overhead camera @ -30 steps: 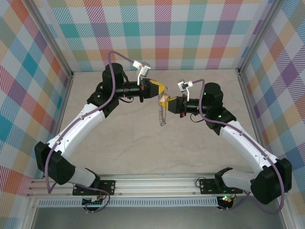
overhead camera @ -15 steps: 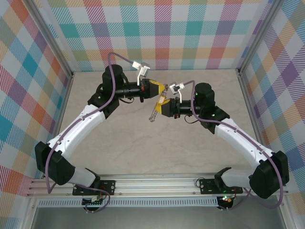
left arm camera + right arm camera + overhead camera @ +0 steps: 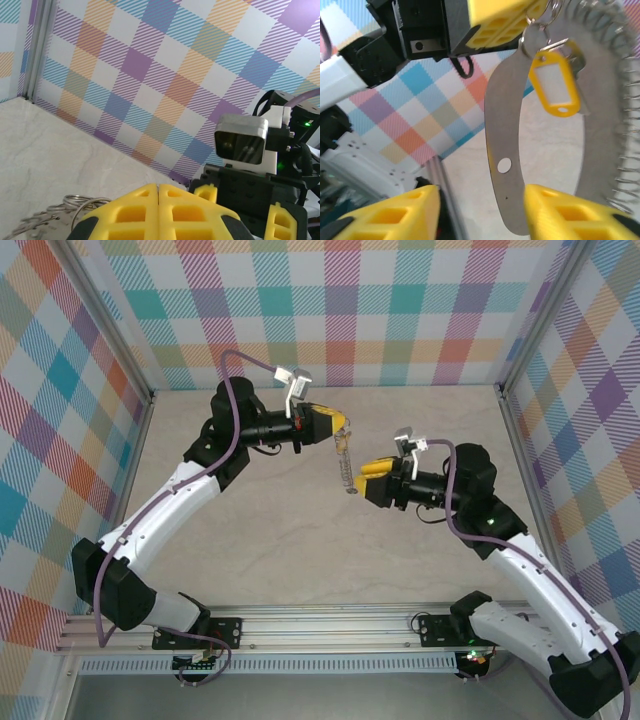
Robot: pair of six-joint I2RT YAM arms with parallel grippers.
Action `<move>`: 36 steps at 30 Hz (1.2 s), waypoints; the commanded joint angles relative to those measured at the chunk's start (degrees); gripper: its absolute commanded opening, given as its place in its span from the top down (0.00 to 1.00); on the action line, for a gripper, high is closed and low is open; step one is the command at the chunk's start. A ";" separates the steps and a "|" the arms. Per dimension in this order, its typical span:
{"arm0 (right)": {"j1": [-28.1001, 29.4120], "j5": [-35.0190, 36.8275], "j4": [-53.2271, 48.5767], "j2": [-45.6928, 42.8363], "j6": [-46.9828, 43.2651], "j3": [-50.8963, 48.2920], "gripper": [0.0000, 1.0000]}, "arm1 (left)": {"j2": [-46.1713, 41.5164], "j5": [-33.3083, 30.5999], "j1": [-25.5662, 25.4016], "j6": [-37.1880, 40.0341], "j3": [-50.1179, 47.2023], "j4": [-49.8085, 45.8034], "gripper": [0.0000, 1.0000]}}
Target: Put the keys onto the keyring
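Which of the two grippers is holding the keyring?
The left gripper: it is shut on the top of the keyring, which hangs below it. The right gripper is open beside the ring and grips nothing.

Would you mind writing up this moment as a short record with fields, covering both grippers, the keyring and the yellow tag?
left gripper: shut on the keyring, gripping its top end
keyring: hangs down from the left gripper; flat grey band on one side, coiled wire edge on the other
yellow tag: dangles near the top of the keyring, just under the left gripper
right gripper: open, fingers apart, beside the keyring's lower end, holding nothing
threading: the yellow tag sits on the keyring itself
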 commanded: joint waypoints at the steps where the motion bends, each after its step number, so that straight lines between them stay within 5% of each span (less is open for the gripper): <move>1: -0.27 5.46 -0.77 1.30 -2.17 2.85 0.44 | -1.84 1.03 -0.44 -0.94 -0.17 4.18 1.00; 13: -0.34 8.07 5.09 7.56 -2.25 6.64 0.42 | -2.44 2.54 -0.53 -1.46 -0.42 4.54 1.00; 25: -0.36 0.12 10.75 14.39 -0.73 9.54 0.36 | -2.23 3.10 -0.79 -1.91 -0.60 5.23 1.00; 36: -0.10 -4.46 14.44 16.89 2.38 8.63 0.93 | -2.32 2.35 -0.88 -2.69 -1.04 6.64 1.00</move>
